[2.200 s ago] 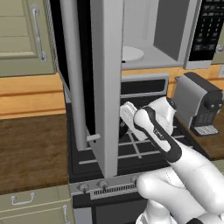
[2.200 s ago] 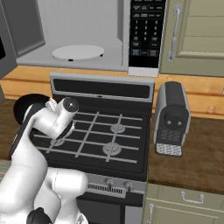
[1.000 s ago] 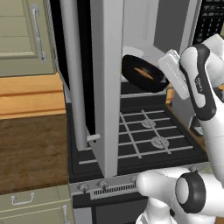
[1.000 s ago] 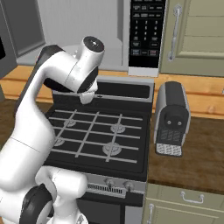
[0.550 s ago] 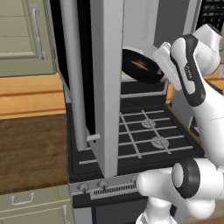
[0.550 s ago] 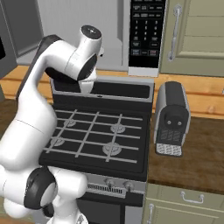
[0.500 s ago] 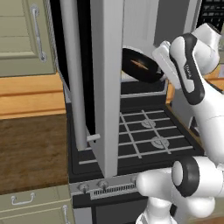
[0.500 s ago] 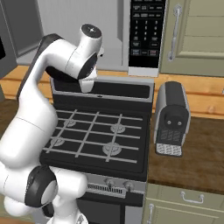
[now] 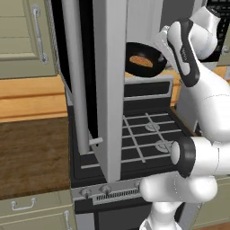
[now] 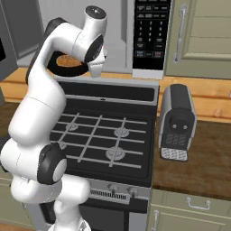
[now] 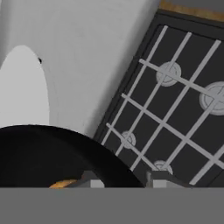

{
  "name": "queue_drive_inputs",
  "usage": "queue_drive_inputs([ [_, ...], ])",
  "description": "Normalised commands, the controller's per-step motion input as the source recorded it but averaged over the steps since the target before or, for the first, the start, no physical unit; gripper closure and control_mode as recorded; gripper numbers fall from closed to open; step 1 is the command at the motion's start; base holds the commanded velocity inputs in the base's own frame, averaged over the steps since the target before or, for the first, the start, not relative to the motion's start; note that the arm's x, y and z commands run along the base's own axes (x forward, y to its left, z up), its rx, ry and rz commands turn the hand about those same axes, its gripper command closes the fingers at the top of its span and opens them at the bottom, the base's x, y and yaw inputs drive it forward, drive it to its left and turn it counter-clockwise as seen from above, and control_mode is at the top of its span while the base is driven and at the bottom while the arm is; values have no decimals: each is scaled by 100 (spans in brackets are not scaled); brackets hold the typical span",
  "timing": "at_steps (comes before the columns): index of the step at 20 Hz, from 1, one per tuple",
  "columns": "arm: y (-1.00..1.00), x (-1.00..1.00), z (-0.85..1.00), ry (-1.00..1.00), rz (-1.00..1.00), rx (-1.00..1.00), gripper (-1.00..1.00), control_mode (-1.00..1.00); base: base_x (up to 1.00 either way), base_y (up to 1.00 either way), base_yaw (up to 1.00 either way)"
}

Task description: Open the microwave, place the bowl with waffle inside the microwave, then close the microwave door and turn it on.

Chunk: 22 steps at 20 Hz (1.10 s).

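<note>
Reaching up and forward, my arm has its hand at the mouth of the microwave [image 10: 113, 31], above the back edge of the black gas stove [image 10: 103, 135]. The microwave door [image 9: 108, 85] stands swung wide open, edge-on in the left base view, with its long silver bar handle [image 9: 75, 76] toward the left.

The bowl [image 9: 144, 65] sits at the opening of the oven, tilted, its black rim toward the camera. In the right base view it [image 10: 67, 63] shows just behind my forearm, at the front lip of the cavity. The waffle [image 9: 141, 60] lies inside it, golden-orange; in the hand view only a sliver of it [image 11: 64, 183] peeks over the bottom edge.

My pincer [image 11: 121, 179] is at the bowl's rim: two grey fingertips [image 11: 158, 179] rise at the bottom of the hand view with the black rim [image 11: 52, 153] running up against them. Whether the jaws grip the rim or stand loose beside it, I cannot tell.

The white turntable [image 11: 24, 87] lies past the bowl on the light grey floor of the cavity. The keypad panel [image 10: 151, 31] is to the right of the opening. A dark coffee machine [image 10: 178, 122] stands on the wooden counter [image 10: 203, 153] right of the stove.
</note>
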Motion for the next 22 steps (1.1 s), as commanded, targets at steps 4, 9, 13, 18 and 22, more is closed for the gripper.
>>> queue_drive_inputs([
  [4,4,-10,49,-23,-4,-12,100,-100,0,0,0],
  [9,0,-2,24,-3,-10,-8,100,-100,0,0,0],
  [13,11,0,-2,-12,-16,-6,100,-100,0,0,0],
  [18,27,14,-21,-6,-6,-1,100,-100,0,0,0],
  [22,30,19,-35,-1,-1,0,100,-100,0,0,0],
])
